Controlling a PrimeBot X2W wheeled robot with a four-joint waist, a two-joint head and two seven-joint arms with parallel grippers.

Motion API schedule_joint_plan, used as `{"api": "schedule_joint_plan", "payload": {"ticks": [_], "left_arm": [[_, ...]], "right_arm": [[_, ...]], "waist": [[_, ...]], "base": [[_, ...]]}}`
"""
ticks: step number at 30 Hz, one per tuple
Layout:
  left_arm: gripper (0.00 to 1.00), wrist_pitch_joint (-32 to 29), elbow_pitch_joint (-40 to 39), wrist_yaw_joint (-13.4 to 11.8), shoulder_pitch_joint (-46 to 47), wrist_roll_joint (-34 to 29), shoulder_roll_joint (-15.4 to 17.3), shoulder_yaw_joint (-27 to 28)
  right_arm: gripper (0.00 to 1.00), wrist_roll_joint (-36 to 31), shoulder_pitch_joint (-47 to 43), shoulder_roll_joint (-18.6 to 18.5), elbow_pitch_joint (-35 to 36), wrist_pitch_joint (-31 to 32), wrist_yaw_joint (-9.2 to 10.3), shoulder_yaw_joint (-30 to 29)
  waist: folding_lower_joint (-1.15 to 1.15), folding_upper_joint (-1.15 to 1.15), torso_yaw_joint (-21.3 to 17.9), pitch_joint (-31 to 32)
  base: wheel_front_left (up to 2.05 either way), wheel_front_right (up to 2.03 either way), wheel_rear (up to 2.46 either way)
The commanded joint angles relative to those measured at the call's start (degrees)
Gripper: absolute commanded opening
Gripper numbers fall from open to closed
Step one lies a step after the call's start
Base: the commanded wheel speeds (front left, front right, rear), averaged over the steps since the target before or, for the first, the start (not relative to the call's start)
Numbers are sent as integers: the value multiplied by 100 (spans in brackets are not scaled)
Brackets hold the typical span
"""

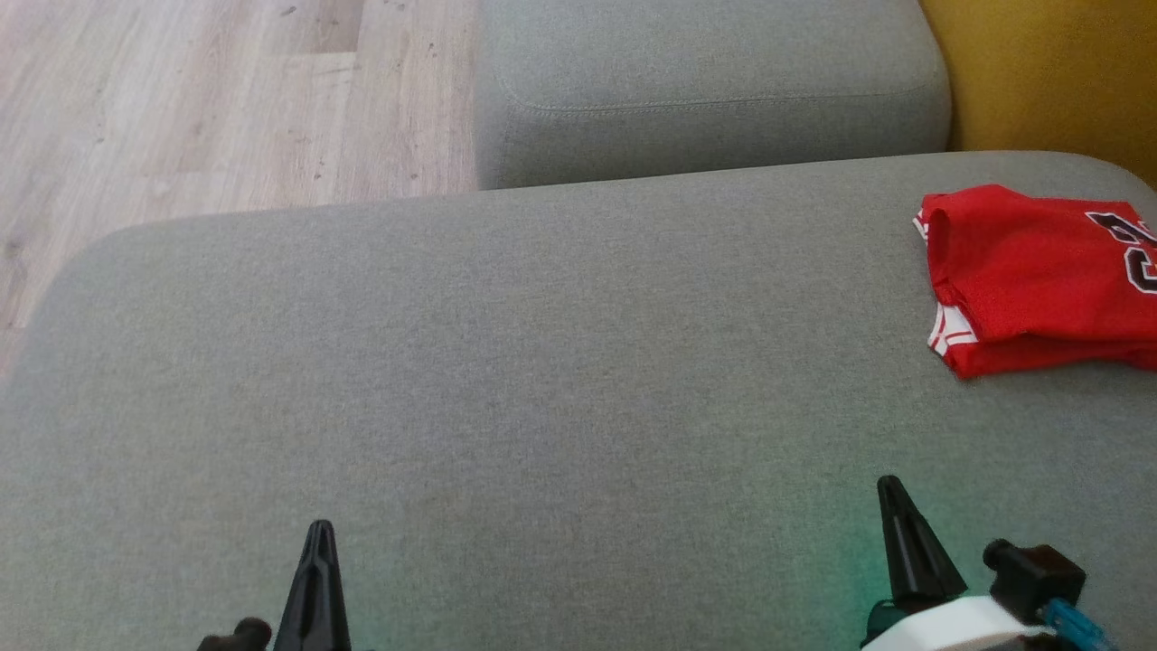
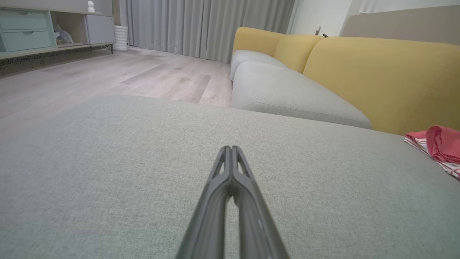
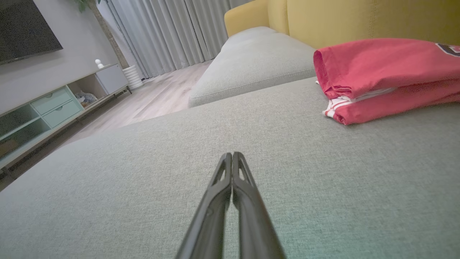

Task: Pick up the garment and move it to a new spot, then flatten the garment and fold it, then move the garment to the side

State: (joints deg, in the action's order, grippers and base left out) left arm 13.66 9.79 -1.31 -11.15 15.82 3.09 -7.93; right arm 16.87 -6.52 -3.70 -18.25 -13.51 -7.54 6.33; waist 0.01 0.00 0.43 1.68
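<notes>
Head view: the folded red garment [image 1: 1030,280] lies at the grey cushion's [image 1: 506,362] far right edge, black lettering on top. The left gripper [image 1: 318,542] and right gripper [image 1: 895,506] sit at the near edge, jaws together, empty.

Left wrist view: a yellow backrest [image 2: 381,79] rises behind the garment.

Right wrist view: a white-striped hem [image 3: 337,104] peeks between the folds, and a television [image 3: 25,28] hangs on the wall.

The left gripper [image 1: 319,535], two long dark fingers pressed tightly together and holding nothing, points upward at lower left. The right gripper [image 1: 891,493], likewise closed and empty, rises from its white wrist [image 1: 958,624] at lower right.
</notes>
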Motion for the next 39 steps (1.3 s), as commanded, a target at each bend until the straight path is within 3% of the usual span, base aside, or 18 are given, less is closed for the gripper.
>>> {"api": "schedule_joint_plan", "payload": {"ticks": [1,39], "left_arm": [[0,-15,-156,40,197,156,24,54],[0,-550,41,313,689,2654,104,368]], "right_arm": [[0,165,229,-22,193,42,0,-46],[0,2609,557,-69,268,580,2,-332]], "waist": [[0,0,0,-2],[0,0,-13,-61]], "base": [[0,0,0],[0,0,0]]}}
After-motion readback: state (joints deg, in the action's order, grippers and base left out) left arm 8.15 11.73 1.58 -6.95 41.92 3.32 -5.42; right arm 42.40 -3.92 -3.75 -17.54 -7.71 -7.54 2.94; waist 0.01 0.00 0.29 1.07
